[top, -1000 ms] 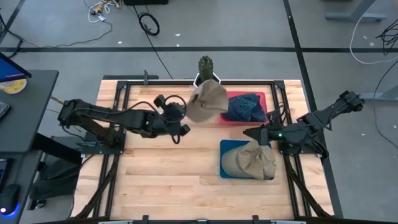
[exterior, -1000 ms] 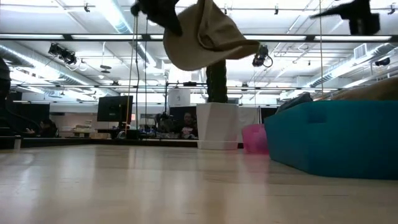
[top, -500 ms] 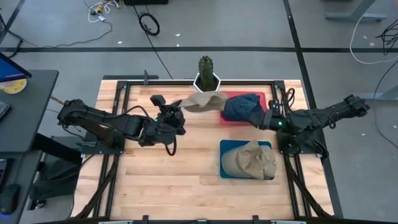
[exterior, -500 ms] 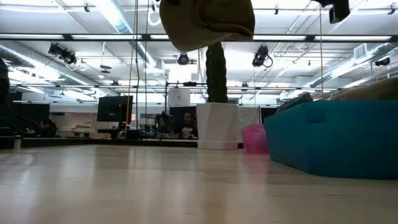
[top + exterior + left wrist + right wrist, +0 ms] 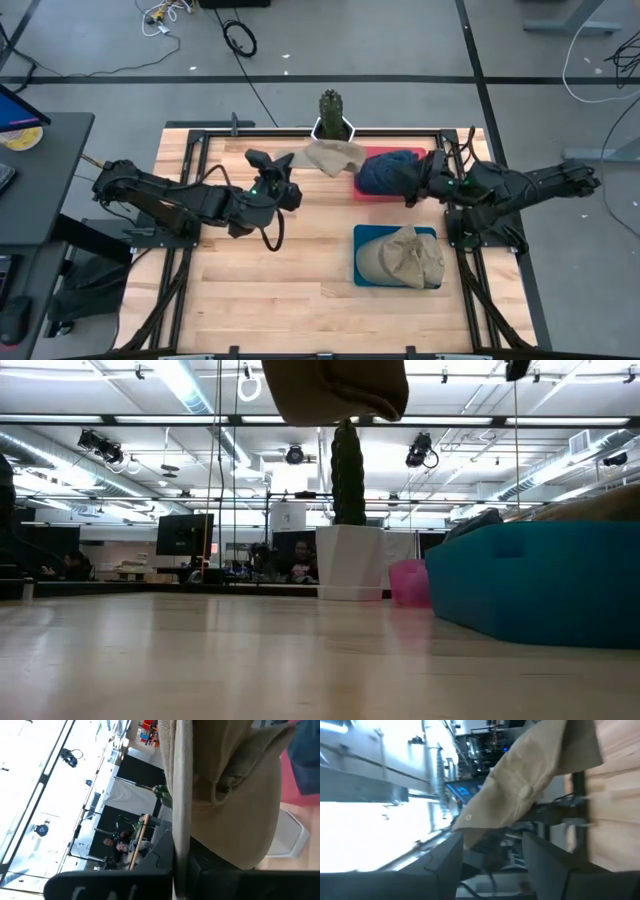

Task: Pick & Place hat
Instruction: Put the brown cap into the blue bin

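Hat [image 5: 335,157], tan, held aloft by its brim in the closed left gripper [image 5: 290,190], just in front of the potted cactus [image 5: 332,108] and beside the red tray [image 5: 412,155]. Nearest the table's front edge, a second tan hat [image 5: 403,257] lies on the teal tray [image 5: 365,243], untouched over the last second. Above and behind it, the carried hat has shifted: a second ago it hung broad and crumpled, closer to the table's middle; it now sits flatter and farther back, close to the cactus pot, its free edge reaching over the red tray where a blue hat [image 5: 388,172] lies. In the low view the carried hat [image 5: 335,390] has risen to the top of the frame, above the cactus [image 5: 347,472]. The right gripper [image 5: 412,192] has swung from beside the teal tray to the red tray; its fingers stand apart, empty, pointing towards the carried hat in the right wrist view [image 5: 520,785]. Judgement: the pick is done and the transfer is under way; the right arm's approach suggests a handover or help in settling the hat, though the destination cannot be told from these views.
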{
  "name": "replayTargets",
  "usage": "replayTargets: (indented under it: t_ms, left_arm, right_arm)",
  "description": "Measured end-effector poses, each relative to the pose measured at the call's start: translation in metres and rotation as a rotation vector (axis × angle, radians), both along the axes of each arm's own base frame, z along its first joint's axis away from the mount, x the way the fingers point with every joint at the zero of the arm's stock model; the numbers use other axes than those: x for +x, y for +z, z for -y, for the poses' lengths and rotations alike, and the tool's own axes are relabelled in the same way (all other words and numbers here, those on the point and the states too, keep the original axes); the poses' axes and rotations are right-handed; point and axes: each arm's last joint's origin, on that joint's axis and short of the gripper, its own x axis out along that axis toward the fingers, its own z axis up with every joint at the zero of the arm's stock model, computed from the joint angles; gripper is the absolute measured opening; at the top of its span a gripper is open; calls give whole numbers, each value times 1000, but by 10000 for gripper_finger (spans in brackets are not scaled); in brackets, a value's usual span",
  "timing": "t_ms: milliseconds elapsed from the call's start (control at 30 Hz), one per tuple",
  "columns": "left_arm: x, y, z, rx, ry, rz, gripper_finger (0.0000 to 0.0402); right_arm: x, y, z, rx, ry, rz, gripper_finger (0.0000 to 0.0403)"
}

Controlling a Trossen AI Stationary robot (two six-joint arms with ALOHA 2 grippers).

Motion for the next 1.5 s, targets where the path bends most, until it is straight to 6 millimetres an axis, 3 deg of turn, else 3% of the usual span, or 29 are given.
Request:
replayTargets:
  t_ms: [200,567,933,1133,1433,1500]
  left_arm:
    - [2,6,0,33,-2,-19,11]
    - [3,18,3,88,-5,-41,11]
    - [-1,20,21,75,-63,0,11]
    - [-2,20,22,62,-65,20,11]
    - [-1,20,21,51,-64,39,11]
    - [-1,20,21,41,-64,55,11]
  right_arm:
    - [21,6,-4,52,9,144,236]
    - [57,-18,-12,175,57,99,304]
    - [68,-17,8,183,-30,174,304]
    - [67,-14,12,182,-46,207,233]
    - [67,-13,12,138,-28,206,38]
    - [67,-12,12,117,-31,212,12]
